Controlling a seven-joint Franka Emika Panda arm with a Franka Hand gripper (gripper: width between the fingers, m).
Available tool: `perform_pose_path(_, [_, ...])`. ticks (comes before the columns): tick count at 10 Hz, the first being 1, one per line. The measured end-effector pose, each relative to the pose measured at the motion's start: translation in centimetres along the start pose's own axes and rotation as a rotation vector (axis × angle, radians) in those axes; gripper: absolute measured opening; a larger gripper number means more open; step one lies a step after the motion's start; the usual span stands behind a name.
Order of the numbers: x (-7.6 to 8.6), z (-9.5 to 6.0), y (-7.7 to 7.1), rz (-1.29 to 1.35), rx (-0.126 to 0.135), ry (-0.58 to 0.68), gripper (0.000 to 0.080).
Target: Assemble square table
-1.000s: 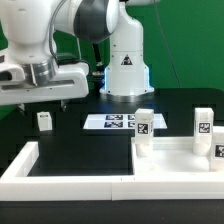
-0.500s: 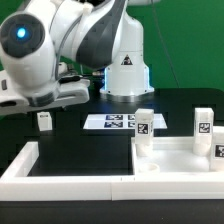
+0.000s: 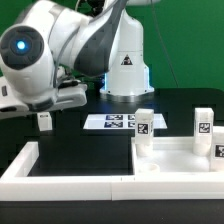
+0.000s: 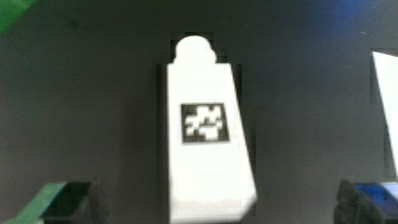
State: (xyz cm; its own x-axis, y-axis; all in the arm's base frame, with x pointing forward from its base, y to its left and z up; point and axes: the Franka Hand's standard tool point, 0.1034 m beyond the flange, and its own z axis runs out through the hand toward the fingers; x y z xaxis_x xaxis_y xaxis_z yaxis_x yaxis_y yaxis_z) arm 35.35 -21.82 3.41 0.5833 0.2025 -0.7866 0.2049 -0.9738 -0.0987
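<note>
A white leg (image 4: 212, 130) lies on bare black table (image 4: 89, 110), with open room on both long sides. Gripper fingertips (image 4: 54, 203) flank it at 7 and 5 o'clock; a white edge (image 4: 384, 90), possibly another part, stands at 3 o'clock.

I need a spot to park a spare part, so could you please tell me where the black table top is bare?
Free: the black table top between the lone white block leg, the flat strip of printed tags and the long white L-shaped border wall. Crowded: the exterior view's right, where the white square panel carries upright tagged legs.
</note>
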Motion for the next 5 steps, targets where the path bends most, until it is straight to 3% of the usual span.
perform_pose_path(1, [0.1,2.0,0.1,0.006,0.003,-0.025,0.0649])
perform_pose_path(2, [0.2,2.7,0.3,0.006,0.0,-0.033,0.0649])
perform_pose_path(5, [0.3,2.9,0.3,0.007,-0.001,-0.034,0.0649])
